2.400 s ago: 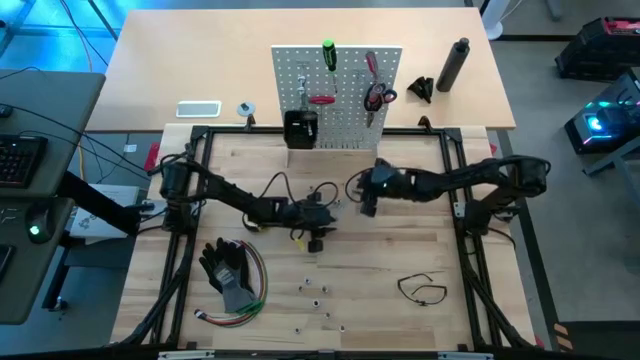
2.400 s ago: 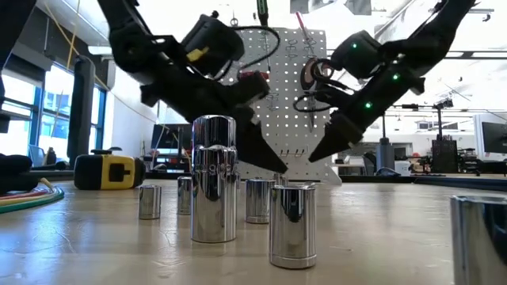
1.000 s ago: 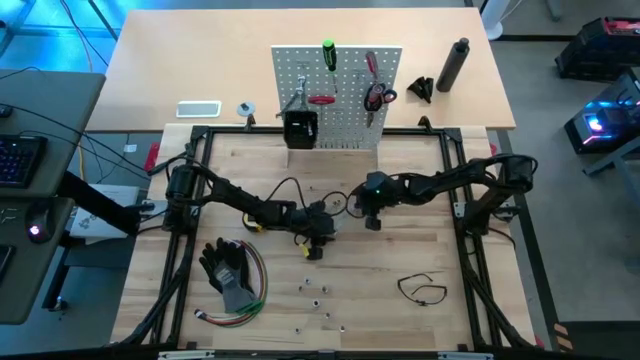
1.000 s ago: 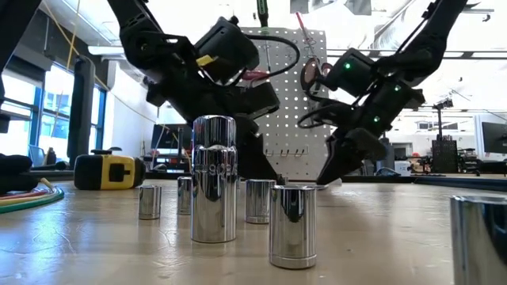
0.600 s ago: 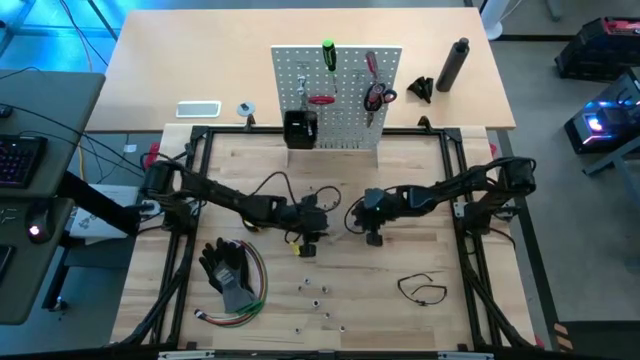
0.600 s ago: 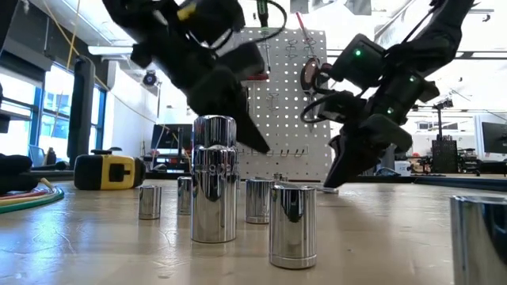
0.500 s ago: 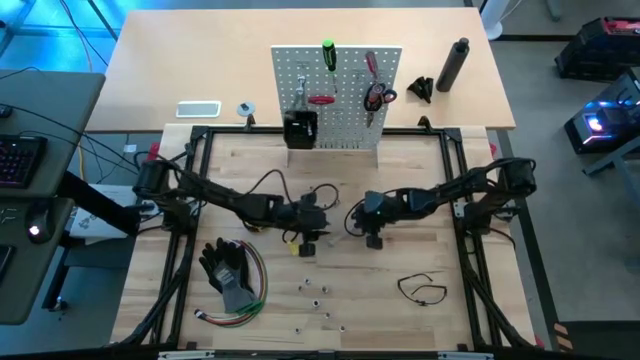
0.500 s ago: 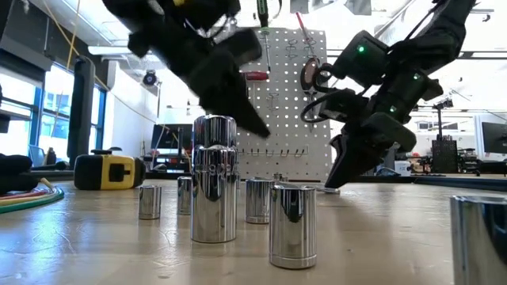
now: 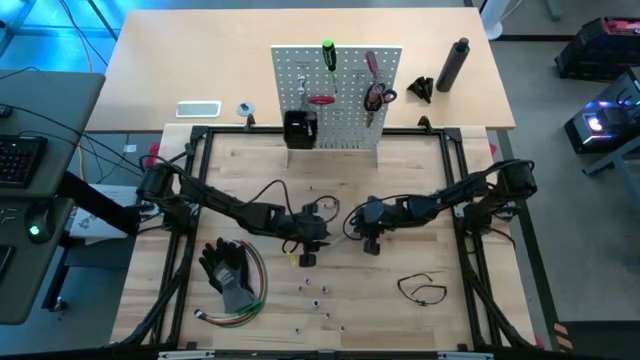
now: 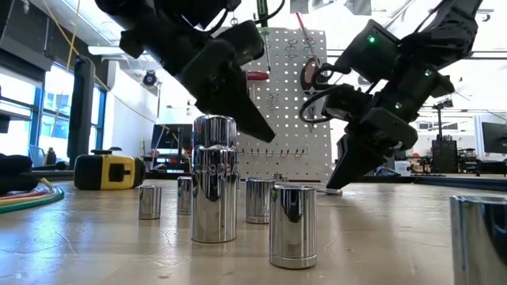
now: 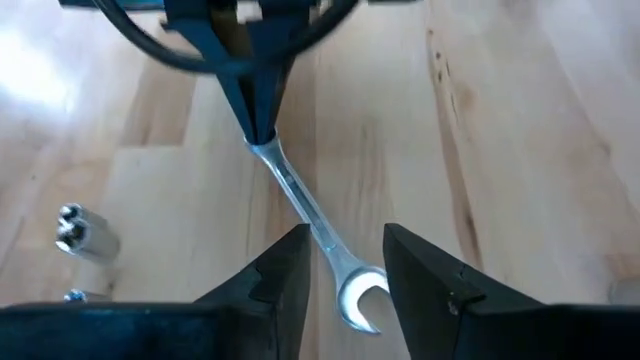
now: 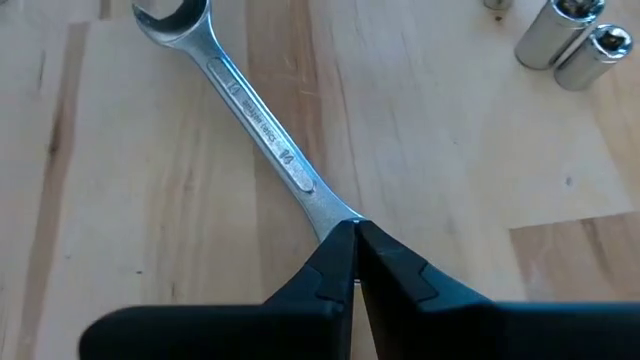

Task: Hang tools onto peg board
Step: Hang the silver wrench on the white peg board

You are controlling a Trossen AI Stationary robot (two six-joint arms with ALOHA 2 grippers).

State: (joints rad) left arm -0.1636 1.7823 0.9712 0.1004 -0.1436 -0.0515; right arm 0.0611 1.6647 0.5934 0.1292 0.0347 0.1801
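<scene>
Wrench (image 12: 255,125) lies flat mid-table; I see my right gripper (image 12: 355,232) clamped on one end, my left gripper (image 11: 343,262) spread above the table, short of the other. Black bin (image 9: 300,128) on the pegboard (image 9: 345,110): contents unclear

Black gloves (image 9: 228,270) lie beside coloured wires (image 9: 258,290) on the wooden tabletop (image 9: 400,320). Behind it, a dark cylinder (image 9: 455,63) stands and a phone (image 9: 198,109) lies.

Both arms reach low toward mid-worktop. The left pincer (image 11: 342,262) stands parted; the right pincer (image 12: 355,250) is pinched closed, facing it.
</scene>
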